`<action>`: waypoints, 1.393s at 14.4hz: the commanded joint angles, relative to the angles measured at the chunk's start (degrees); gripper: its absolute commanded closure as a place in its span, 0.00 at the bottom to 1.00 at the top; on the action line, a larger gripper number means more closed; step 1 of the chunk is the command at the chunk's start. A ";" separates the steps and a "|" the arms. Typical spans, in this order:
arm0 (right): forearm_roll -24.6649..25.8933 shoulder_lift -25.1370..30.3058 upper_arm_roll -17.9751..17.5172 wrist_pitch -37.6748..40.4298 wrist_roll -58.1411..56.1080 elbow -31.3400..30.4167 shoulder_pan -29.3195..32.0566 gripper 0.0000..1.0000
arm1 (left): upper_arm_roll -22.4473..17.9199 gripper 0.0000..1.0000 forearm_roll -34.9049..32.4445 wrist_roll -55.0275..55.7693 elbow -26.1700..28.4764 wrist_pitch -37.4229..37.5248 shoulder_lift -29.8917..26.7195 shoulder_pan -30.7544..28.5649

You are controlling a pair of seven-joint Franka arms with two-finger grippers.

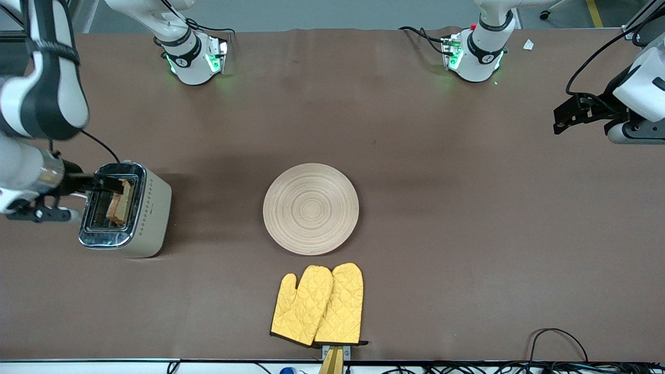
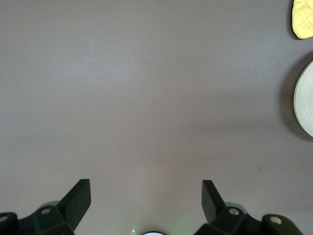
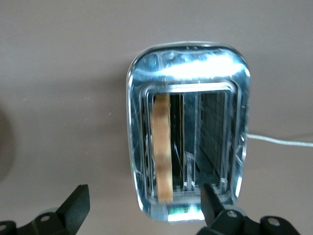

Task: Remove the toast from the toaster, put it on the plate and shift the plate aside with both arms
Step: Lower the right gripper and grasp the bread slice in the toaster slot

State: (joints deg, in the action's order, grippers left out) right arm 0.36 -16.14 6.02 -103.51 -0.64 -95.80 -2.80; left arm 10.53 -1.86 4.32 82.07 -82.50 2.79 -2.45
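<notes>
A brown worktop (image 1: 467,218) carries a chrome toaster (image 1: 124,210) at the right arm's end, the toast (image 1: 120,205) standing on edge in one of its slots. The right gripper (image 3: 144,208) hangs over the toaster, fingers spread wide and holding nothing. The round wooden plate (image 1: 310,209) sits mid-worktop, with yellow oven mitts (image 1: 318,305) nearer the front camera. The left gripper (image 2: 145,200) waits over bare worktop at the left arm's end, fingers wide apart and empty.

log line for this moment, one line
right gripper: open, over toaster | toast: in slot | plate: bare | left gripper: open, waiting
</notes>
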 commanded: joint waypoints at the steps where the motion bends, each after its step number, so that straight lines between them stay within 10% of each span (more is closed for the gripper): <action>1: -1.07 -3.01 -0.40 -2.21 0.02 0.88 0.87 0.03 | 0.19 0.00 0.11 -0.10 -1.65 0.06 0.64 0.34; 9: -0.45 -4.69 -0.31 -5.39 -4.09 1.14 1.66 0.85 | 0.10 0.00 1.16 -0.54 -1.65 -1.61 0.29 -0.01; 20: -0.36 1.02 -0.13 2.15 -3.85 6.23 1.66 0.99 | 0.10 0.00 -0.86 -0.80 -1.39 -1.70 0.46 -0.36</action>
State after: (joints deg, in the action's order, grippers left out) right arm 0.37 -17.63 6.68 -104.76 -4.07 -91.16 -1.82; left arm 10.44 -1.51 4.32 81.52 -84.18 2.88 -2.92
